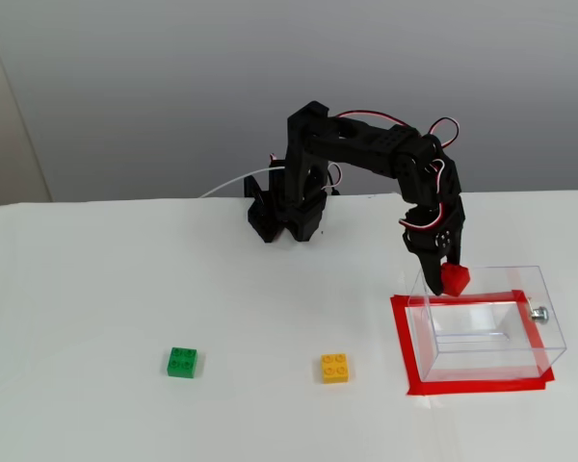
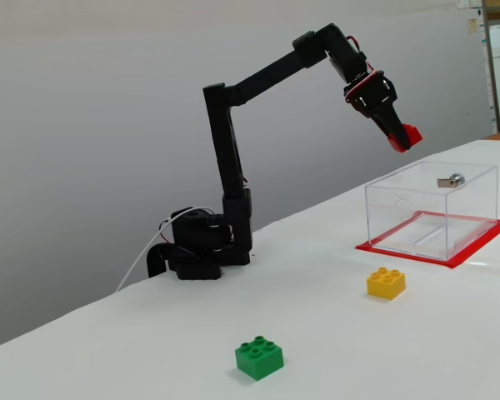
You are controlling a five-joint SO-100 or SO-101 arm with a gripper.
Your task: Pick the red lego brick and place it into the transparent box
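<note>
Red brick (image 1: 454,279): held at the tip of the gripper (image 1: 450,271), jaws closed narrow on it, clear of the table and raised above the box (image 1: 539,337). In both fixed views it sits at the very end of the black fingers, the arm stretched out toward the box.

Key relation: in the side-on fixed view the brick (image 2: 409,137) hangs above and to the left of the box (image 2: 400,204), near its rear left corner and apparently short of the open top's middle. In the front fixed view it overlaps the box's back left rim. Judged from both, the brick is at or just inside the near edge of the opening, not centred; the coming move likely calls for a little more reach over the opening before release.

Orientation: brick tilted, one corner pointing down in the front view. Roughly cubic, so no clear long axis. Gripper slants downward toward the box.

Box: upright on the table, open top, standing inside a red tape rectangle (image 1: 401,346), silver knob (image 1: 538,313) on one wall. Looks empty.

Other items: green brick (image 1: 182,362) and yellow brick (image 1: 334,368), on the table, well apart from the box.
</note>
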